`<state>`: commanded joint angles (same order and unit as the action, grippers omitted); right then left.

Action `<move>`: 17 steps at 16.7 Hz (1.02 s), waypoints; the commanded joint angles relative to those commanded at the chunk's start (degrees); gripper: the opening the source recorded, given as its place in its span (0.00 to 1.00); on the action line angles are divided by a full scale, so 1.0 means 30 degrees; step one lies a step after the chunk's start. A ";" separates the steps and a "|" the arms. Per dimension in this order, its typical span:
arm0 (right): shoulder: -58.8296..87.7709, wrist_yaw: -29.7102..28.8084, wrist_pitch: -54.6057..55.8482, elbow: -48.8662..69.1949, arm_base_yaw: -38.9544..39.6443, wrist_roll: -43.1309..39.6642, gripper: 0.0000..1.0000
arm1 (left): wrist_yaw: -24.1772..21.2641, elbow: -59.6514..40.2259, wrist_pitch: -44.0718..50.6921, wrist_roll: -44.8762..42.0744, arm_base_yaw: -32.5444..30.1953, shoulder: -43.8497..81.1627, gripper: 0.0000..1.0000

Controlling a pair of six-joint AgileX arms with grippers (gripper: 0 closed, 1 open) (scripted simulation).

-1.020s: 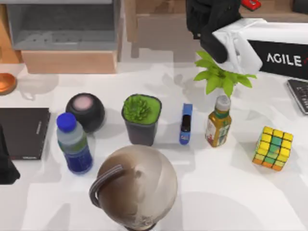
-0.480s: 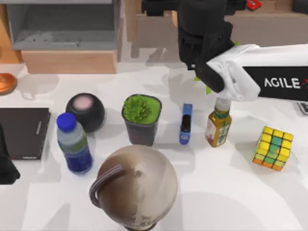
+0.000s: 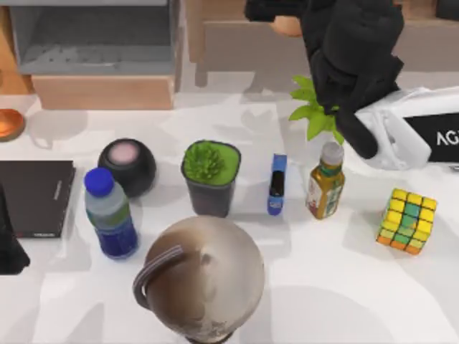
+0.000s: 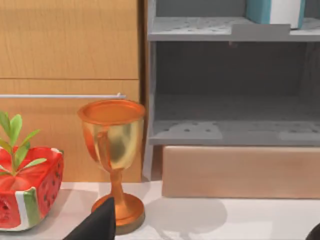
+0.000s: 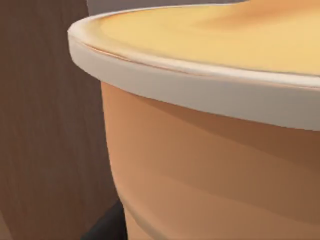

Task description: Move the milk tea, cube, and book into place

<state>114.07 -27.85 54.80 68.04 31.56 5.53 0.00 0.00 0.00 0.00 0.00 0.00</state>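
While the right arm's gripper (image 3: 276,8) hangs at the table's far edge, fingers hidden, so I cannot tell their state, the book (image 4: 275,11) sits shelved: rigid, heaviest. At that gripper stands the milk tea (image 3: 109,213), slick, grip mid-body, and well nearside of it the cube (image 3: 407,220), light, flat-faced.

The bench (image 3: 344,287) is white. At lower left of the top view, the water bottle (image 3: 110,213) has a blue cap, a pale upper body and a dark blue label. At right, the cube (image 3: 407,220) shows yellow, green and orange squares. The amber bottle (image 3: 325,180) in the middle wears a grey cap. The thin book (image 3: 34,197) at the left edge is black. A black pot (image 3: 211,177) carries a bright green succulent. In the left wrist view, the goblet (image 4: 113,160) is glossy orange-gold, the watermelon planter (image 4: 27,192) red with green and white rind, and the book (image 4: 275,11) on the grey shelf (image 4: 200,29) teal with white pages.
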 joint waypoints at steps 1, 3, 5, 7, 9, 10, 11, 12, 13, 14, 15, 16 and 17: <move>-0.0274 0.0908 0.1345 -0.0907 -0.0536 0.0311 0.00 | 0.0000 0.0000 0.0000 0.0000 0.0000 0.0000 1.00; -0.0761 0.2969 0.3955 -0.2796 -0.1955 0.0821 0.00 | 0.0000 0.0000 0.0000 0.0000 0.0000 0.0000 1.00; -0.1111 0.5319 0.6145 -0.4667 -0.3869 0.1089 0.00 | 0.0000 0.0000 0.0000 0.0000 0.0000 0.0000 1.00; -0.1293 0.7850 0.7874 -0.6434 -0.6255 0.1081 0.00 | 0.0000 0.0000 0.0000 0.0000 0.0000 0.0000 1.00; -0.1308 1.0418 0.9106 -0.7970 -0.8853 0.0828 0.00 | 0.0000 0.0000 0.0000 0.0000 0.0000 0.0000 1.00; -0.1254 1.1668 0.9478 -0.8590 -1.0280 0.0625 0.00 | 0.0000 0.0000 0.0000 0.0000 0.0000 0.0000 1.00; -0.1167 1.2869 0.9708 -0.9082 -1.1820 0.0383 0.00 | 0.0000 0.0000 0.0000 0.0000 0.0000 0.0000 1.00; -0.1057 1.4006 0.9818 -0.9439 -1.3439 0.0114 0.00 | 0.0000 0.0000 0.0000 0.0000 0.0000 0.0000 1.00; -0.0919 1.5068 0.9808 -0.9689 -1.5052 -0.0164 0.00 | 0.0000 0.0000 0.0000 0.0000 0.0000 0.0000 1.00; -0.0753 1.6045 0.9699 -0.9863 -1.6554 -0.0434 0.00 | 0.0000 0.0000 0.0000 0.0000 0.0000 0.0000 1.00; -0.0555 1.6930 0.9515 -0.9987 -1.7875 -0.0685 0.00 | 0.0000 0.0000 0.0000 0.0000 0.0000 0.0000 1.00; -0.0325 1.7719 0.9284 -1.0083 -1.9007 -0.0906 0.00 | 0.0000 0.0000 0.0000 0.0000 0.0000 0.0000 1.00; -0.0075 1.8400 0.9031 -1.0157 -1.9947 -0.1094 0.00 | 0.0000 0.0000 0.0000 0.0000 0.0000 0.0000 1.00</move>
<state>113.84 27.35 81.89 37.57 -28.28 2.24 0.00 0.00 0.00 0.00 0.00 0.00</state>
